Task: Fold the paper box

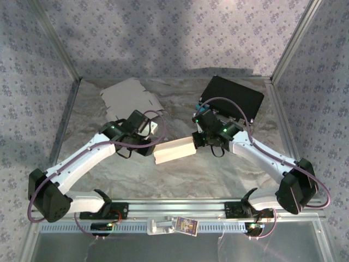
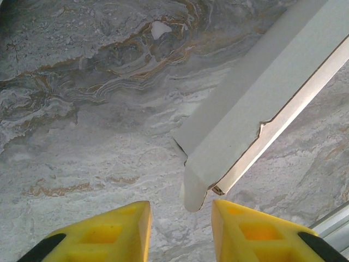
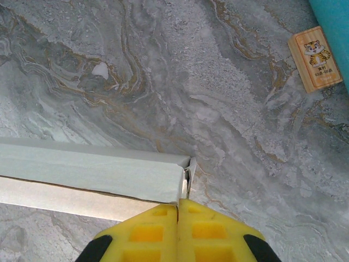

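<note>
Right wrist: paper box point(image 3: 92, 174) end between closed fingers point(image 3: 147, 232)

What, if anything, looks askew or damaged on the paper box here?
The paper box has a loose end flap bulging out untucked near the open left gripper, and a small nick along its seam. The right gripper pinches the other end.
</note>
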Available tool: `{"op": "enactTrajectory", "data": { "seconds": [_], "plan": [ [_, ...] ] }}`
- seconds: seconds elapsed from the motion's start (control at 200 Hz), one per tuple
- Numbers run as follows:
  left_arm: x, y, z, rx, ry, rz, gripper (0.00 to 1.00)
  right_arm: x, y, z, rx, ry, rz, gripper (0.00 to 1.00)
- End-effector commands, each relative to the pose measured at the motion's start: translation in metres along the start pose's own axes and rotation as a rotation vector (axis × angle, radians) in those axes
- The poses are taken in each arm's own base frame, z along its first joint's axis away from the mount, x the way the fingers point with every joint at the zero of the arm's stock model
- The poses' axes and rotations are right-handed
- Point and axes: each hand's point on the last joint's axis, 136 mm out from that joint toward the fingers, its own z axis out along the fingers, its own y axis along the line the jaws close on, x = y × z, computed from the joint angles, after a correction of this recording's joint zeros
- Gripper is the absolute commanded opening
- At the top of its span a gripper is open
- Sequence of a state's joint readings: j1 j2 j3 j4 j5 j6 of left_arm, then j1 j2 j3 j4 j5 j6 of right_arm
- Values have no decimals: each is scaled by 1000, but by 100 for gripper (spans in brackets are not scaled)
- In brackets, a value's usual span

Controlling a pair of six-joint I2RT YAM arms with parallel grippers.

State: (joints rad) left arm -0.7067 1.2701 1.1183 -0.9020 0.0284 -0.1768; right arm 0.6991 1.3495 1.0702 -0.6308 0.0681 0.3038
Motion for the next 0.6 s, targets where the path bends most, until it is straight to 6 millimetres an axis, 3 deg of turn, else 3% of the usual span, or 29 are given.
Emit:
{"op": "enactTrajectory", "data": {
  "seconds": [0.0,0.34,0.595],
  "plan": [
    [-8,2,-4,-10,-8,16,33,9,-2,1,17,48,8,0],
    [-13,-2,-3,8,-15,17,14,7,-3,0,17,45,11,0],
    [-17,-3,-1,11,-15,13,11,6,-3,1,19,40,17,0]
  ]
}}
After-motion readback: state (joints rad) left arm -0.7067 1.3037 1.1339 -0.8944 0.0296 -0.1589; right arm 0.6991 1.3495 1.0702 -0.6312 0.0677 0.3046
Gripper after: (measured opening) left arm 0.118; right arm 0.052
